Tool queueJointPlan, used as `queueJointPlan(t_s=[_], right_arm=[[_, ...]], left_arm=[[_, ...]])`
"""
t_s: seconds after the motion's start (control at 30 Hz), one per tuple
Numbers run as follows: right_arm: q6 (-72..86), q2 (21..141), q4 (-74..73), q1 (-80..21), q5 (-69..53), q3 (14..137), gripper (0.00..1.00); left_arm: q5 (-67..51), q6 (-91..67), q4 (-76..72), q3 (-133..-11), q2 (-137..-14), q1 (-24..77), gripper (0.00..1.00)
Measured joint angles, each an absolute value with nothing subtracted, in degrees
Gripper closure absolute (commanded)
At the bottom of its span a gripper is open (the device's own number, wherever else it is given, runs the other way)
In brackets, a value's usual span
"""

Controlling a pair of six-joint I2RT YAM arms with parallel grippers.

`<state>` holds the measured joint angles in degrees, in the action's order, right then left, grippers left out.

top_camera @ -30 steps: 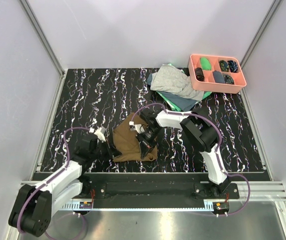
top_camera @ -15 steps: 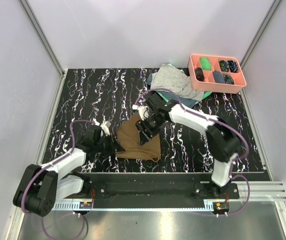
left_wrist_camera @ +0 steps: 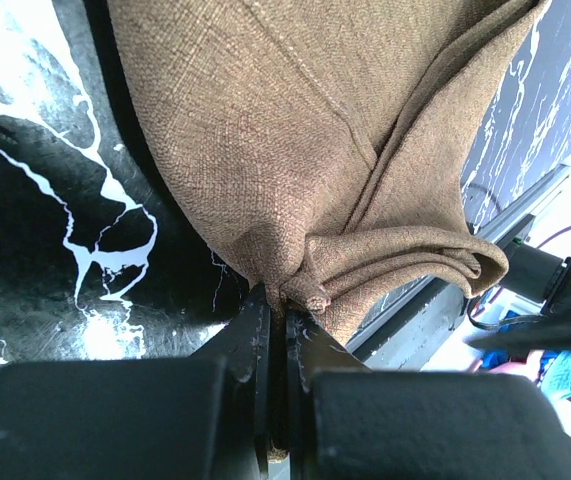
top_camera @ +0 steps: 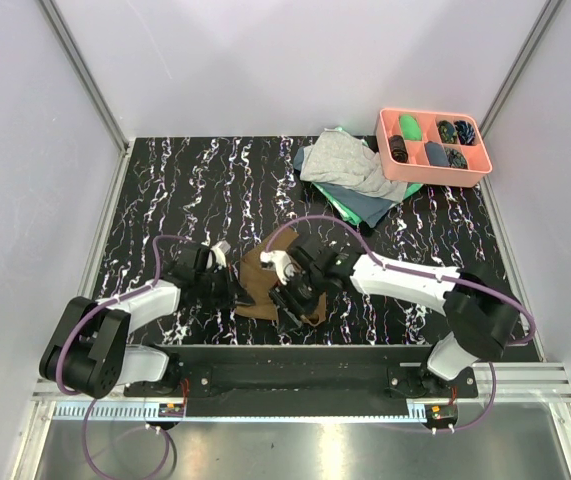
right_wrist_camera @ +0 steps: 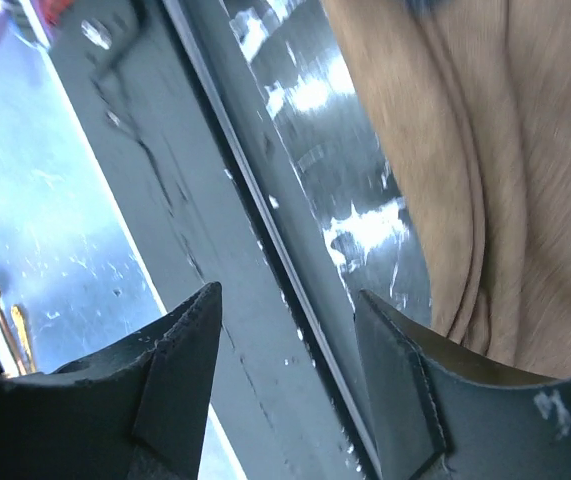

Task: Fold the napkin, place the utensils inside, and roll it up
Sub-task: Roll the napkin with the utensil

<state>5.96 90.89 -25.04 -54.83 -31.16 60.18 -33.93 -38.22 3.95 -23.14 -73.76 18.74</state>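
The plain brown square napkin of soft woven cloth (top_camera: pixel 258 292) lies bunched and partly doubled over near the front edge of the black, white-veined worktop (top_camera: pixel 165 190), between the two arms. It is probably held this way so one side stays anchored while the other is reworked into a clean fold.

The left arm's jaws are pressed together on a gathered corner of the napkin (left_wrist_camera: pixel 295 120). The cloth puckers into tight pleats right where they meet.

The right arm's jaws stand spread, with nothing between them. In the right wrist view, the fingers (right_wrist_camera: pixel 180 390) frame the metal rail at the worktop's near edge, and the napkin's layered border (right_wrist_camera: pixel 465 150) lies just beside one of them. I cannot tell whether that finger touches the cloth. This looks like a pose for taking a fresh hold on the near edge.

No fork, spoon or orange-handled piece shows, so folding seems unfinished.
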Motion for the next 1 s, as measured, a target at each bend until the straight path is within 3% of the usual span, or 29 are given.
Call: queueJointPlan(t_s=[1.0], right_arm=[[7.27, 95.15, -31.07, -49.65, -19.07, 57.76, 0.36]], left_arm=[[-33.95, -37.28, 5.23, -23.66, -73.78, 18.76, 1.00]])
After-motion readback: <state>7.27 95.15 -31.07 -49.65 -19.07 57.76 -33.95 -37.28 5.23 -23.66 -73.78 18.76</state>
